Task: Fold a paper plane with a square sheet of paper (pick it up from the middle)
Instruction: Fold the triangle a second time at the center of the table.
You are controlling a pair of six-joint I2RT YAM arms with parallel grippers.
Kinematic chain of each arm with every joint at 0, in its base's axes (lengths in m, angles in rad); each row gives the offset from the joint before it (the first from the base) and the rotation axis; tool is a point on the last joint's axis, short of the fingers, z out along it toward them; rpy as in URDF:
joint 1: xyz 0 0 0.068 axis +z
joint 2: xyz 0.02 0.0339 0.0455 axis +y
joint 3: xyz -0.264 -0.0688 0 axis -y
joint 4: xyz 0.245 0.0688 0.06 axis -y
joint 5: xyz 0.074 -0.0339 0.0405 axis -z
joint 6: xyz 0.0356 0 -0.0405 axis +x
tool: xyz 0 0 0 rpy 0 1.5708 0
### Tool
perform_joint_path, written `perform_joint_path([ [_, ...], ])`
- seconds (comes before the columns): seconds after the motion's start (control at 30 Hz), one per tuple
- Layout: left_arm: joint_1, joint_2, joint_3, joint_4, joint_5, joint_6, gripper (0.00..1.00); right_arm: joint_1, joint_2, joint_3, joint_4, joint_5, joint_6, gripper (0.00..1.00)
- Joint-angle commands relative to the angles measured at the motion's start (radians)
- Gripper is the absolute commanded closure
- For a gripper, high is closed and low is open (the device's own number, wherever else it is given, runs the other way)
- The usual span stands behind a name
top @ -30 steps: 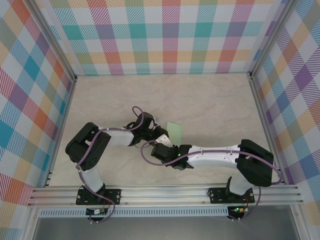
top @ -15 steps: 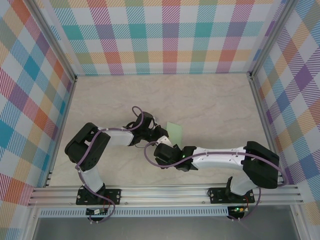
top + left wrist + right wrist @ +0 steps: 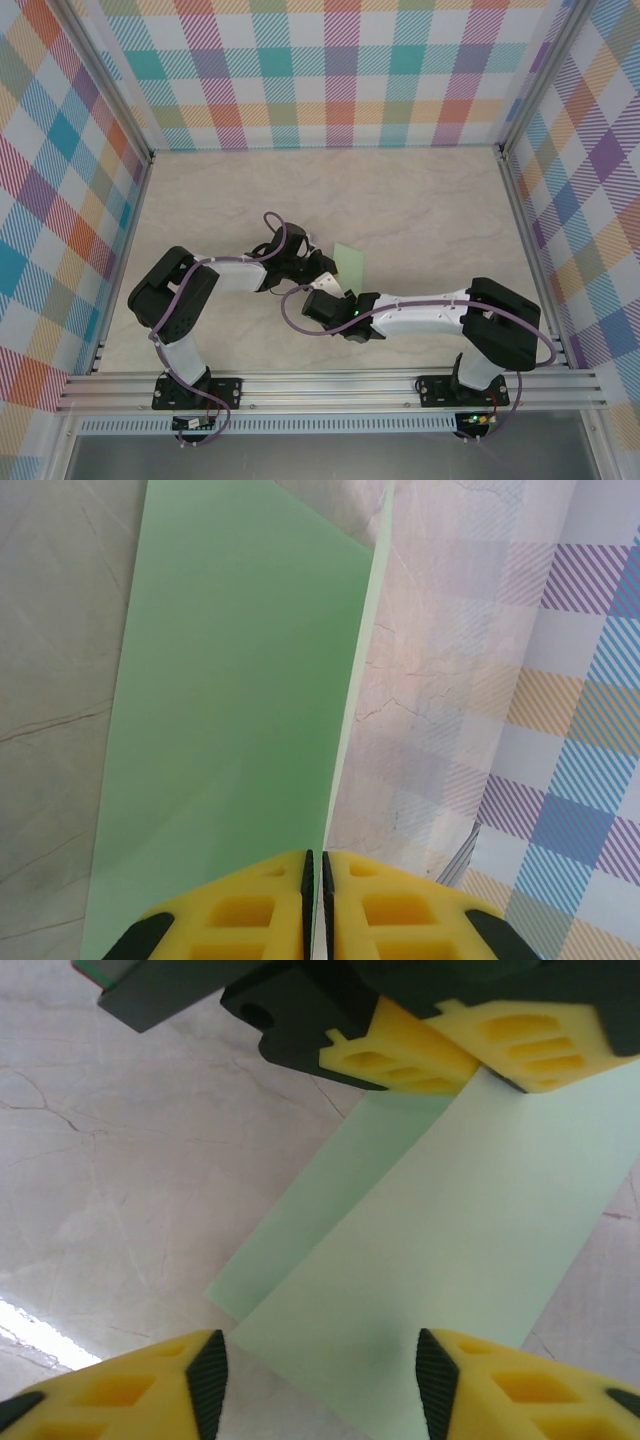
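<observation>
Two robot arms meet over the middle of a pale marble-patterned table [image 3: 430, 210] walled with pastel checked panels [image 3: 340, 70].

The left arm [image 3: 230, 272] reaches rightward from its near-left base, forearm low over the table. The right arm [image 3: 420, 312] stretches leftward from the near-right base, almost flat, its wrist tucked just near of the left arm's wrist. Over the last second the right arm's elbow swung out toward the near right and has now come back in. The left arm has not moved.

The left gripper [image 3: 322, 264] is clenched on the square sheet of paper [image 3: 349, 262]. Its wrist camera shows the yellow fingers [image 3: 250, 915] pressed together on the near edge of the sheet, which is doubled over into a narrow mint-green rectangle.

The right gripper [image 3: 320, 1360] is released, its yellow fingers spread wide on either side of the sheet's free end without touching it. The sheet has stayed where it was, at the table's centre, extending right and far from the left gripper.

This likely means the right arm is only lining up to take the free end. No new crease has been made, so the plane is far from finished.
</observation>
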Motion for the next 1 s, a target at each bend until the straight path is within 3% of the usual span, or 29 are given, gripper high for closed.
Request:
perform_joint_path([
  [0.0,-0.005,-0.02,0.021,-0.022,0.008,-0.004,0.87,0.007,-0.037,0.007,-0.014,0.035,0.008,0.52],
  [0.37,-0.007,-0.022,0.027,-0.058,-0.008,0.009,0.86,0.006,-0.077,-0.007,-0.025,0.028,0.007,0.79],
  [0.47,-0.007,-0.031,0.031,-0.076,-0.019,0.012,0.83,-0.007,-0.095,-0.014,-0.019,-0.018,-0.003,0.85],
  [0.57,-0.009,-0.062,0.039,-0.143,-0.069,0.032,0.73,-0.035,-0.119,-0.03,-0.004,-0.084,-0.004,0.87],
  [0.6,-0.008,-0.08,0.043,-0.177,-0.097,0.043,0.7,-0.053,-0.129,-0.041,0.009,-0.122,-0.006,0.87],
  [0.63,-0.01,-0.1,0.047,-0.216,-0.124,0.053,0.61,-0.072,-0.142,-0.054,0.026,-0.163,-0.008,0.87],
  [0.77,-0.013,-0.182,0.066,-0.374,-0.265,0.092,0.5,-0.161,-0.193,-0.108,0.101,-0.366,-0.012,0.88],
  [0.87,-0.015,-0.232,0.074,-0.476,-0.354,0.115,0.51,-0.257,-0.236,-0.164,0.179,-0.516,0.006,0.88],
  [0.97,-0.022,-0.258,0.065,-0.502,-0.377,0.124,0.54,-0.354,-0.254,-0.202,0.232,-0.693,0.007,0.86],
])
